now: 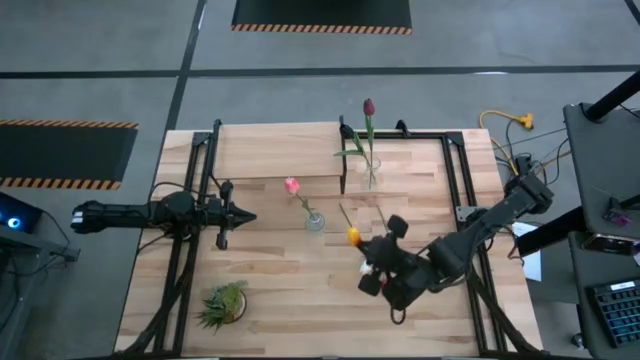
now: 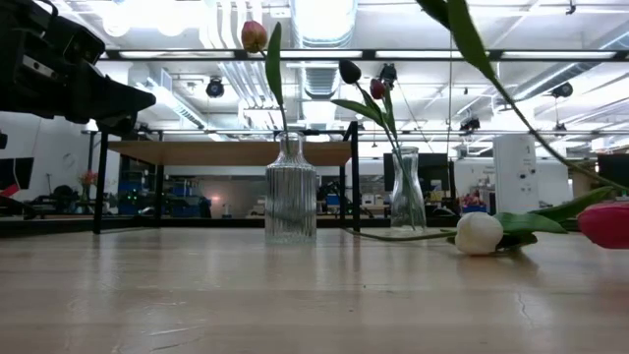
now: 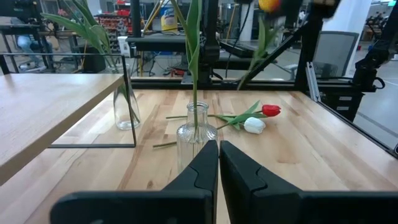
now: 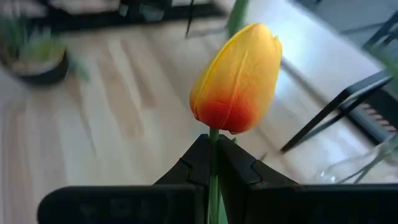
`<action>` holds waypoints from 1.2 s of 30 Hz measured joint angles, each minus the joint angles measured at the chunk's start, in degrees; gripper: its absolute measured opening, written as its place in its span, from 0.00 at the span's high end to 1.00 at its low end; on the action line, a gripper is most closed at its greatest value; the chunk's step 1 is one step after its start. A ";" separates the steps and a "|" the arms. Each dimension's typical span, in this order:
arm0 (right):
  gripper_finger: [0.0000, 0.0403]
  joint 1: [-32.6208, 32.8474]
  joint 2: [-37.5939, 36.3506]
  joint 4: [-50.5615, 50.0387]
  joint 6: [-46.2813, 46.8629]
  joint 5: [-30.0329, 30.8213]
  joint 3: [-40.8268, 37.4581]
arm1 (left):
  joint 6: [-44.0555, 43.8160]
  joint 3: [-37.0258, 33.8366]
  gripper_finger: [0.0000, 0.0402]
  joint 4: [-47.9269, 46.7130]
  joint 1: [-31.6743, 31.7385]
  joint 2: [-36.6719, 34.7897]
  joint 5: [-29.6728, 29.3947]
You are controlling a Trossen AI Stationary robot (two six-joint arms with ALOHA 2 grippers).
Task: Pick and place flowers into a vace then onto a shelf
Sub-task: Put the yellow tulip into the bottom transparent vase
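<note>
- Flowers, six counted: I see smooth waxy heads on long green stems, in pink (image 1: pixel 291 185), dark maroon (image 1: pixel 368 105), near-black, orange-yellow (image 4: pixel 236 78), red (image 3: pixel 271 111) and white (image 3: pixel 254 126).
- Pink tulip stands in a ribbed clear glass vase (image 2: pixel 291 202) mid-table; the maroon and near-black ones stand in a smoother, flared glass vase (image 2: pixel 407 192) next to the shelf.
- Two vases in all, both clear glass.
- Red and white tulips lie flat on the planked wooden tabletop (image 1: pixel 290 290), heads just beside each other, stems crossing.
- Right gripper (image 4: pixel 214 163) is pinched tight on the orange-yellow tulip's stem just under the head, raised off the table; in my right wrist view the head is egg-shaped, red at the base, yellow above.
- Shelf (image 1: pixel 275 150) is a smooth pale board on thin black legs, at the far side of the table; nothing rests on the part of its top I can see.
- Left gripper (image 3: pixel 219 163) waits on the left side, dark fingers pressed together on nothing, pointing at the ribbed vase.
- One spiky green tuft plant (image 1: pixel 223 305) sits in a small round pot near the front left.
- Hard to make out: from overhead the right arm covers the lying red and white tulips; the low view cuts the red head at the frame edge; the right wrist view's background is smeared.
</note>
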 joint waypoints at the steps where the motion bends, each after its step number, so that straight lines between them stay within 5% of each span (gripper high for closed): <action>1: 0.97 -0.03 -0.64 0.32 -0.02 1.19 0.00 | 0.00 0.01 1.00 0.00 0.00 0.00 0.00; 10: 0.97 -3.70 -2.28 13.77 -10.92 6.11 -0.11 | 0.00 0.01 1.00 0.01 0.00 0.00 -0.01; 21: 0.97 -13.98 -2.36 42.13 -37.00 -10.52 -0.55 | 0.00 0.01 1.00 0.02 0.00 0.00 -0.01; 36: 0.97 -21.39 -0.75 66.71 -44.67 -20.45 -1.00 | 0.00 0.01 1.00 0.02 -0.02 0.00 0.00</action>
